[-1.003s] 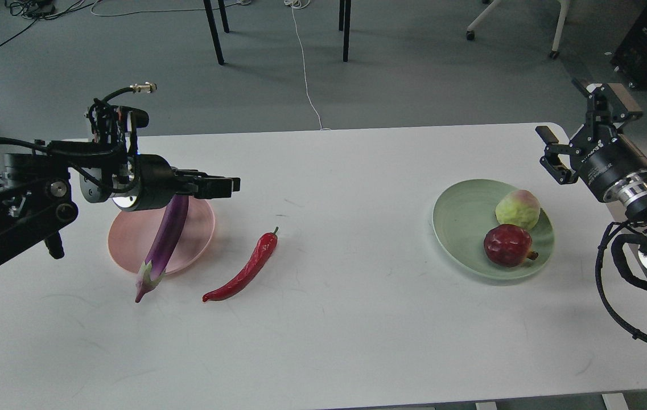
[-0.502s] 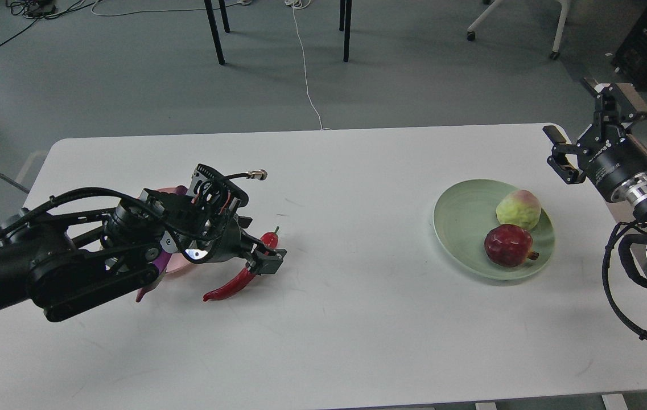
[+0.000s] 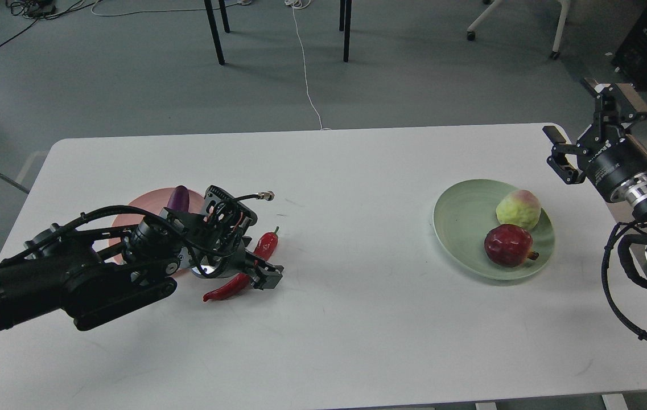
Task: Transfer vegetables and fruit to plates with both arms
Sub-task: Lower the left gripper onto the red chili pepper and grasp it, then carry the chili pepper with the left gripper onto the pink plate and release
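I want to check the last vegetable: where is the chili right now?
In the head view the chili lies on the table's left half, just right of the pink plate, with the left pincer down over its middle.

A white table is seen against a grey floor. At centre left, a glossy red chili pepper and a purple eggplant on a pale pink plate are shown. At right, a pale green plate is occupied by a dark red fruit and a yellow-green fruit blushed pink. Both arms are black.
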Tool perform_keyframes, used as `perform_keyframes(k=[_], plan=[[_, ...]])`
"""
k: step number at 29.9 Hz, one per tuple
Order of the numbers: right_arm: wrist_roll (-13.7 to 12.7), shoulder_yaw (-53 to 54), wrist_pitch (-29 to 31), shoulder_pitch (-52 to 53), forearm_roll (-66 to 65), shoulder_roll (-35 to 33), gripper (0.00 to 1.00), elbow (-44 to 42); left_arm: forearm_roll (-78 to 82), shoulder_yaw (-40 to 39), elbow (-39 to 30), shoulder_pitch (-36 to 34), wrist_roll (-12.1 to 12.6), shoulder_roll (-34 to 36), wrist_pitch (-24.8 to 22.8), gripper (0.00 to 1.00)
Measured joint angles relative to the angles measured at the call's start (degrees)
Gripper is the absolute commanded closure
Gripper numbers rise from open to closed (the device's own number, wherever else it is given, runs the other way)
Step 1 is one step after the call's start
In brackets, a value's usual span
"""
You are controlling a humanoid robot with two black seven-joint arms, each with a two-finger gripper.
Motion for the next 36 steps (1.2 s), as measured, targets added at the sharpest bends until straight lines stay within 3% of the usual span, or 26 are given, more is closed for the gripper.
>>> perform_keyframes(k=[2, 4, 5, 12, 19, 28, 36], plan=[[0.0, 0.0, -0.1, 0.0, 0.0, 0.1, 0.02, 0.0, 0.0, 0.0, 0.1, -0.2, 0.0, 0.0, 0.0, 0.44], [0.0, 0.0, -0.1, 0.0, 0.0, 0.2, 0.02, 0.0, -0.2, 0.0, 0.2, -0.2, 0.1, 0.0, 0.0, 0.72], [0.0, 0.0, -0.1, 0.0, 0.0, 0.2, 0.02, 0.0, -0.3, 0.0, 0.2, -0.2, 0.1, 0.0, 0.0, 0.78], [0.0, 0.0, -0.2, 0.0, 0.0, 0.4, 0.02, 0.0, -2.8, -1.0, 0.1, -0.7, 0.7, -0.2, 0.0, 0.85], [0.0, 0.0, -0.2, 0.0, 0.0, 0.5, 0.02, -0.1, -13.1, -1.2, -0.7, -5.9, 1.9, 1.5, 0.0, 0.86], [0.0, 0.1, -0.2, 0.0, 0.0, 0.3, 0.02, -0.1, -22.1, -0.8, -0.8, -16.2, 0.3, 12.9, 0.0, 0.85], [0.0, 0.1, -0.2, 0.0, 0.0, 0.3, 0.02, 0.0, -22.0, 0.2, 2.2, -11.1, -1.4, 22.2, 0.0, 0.82]])
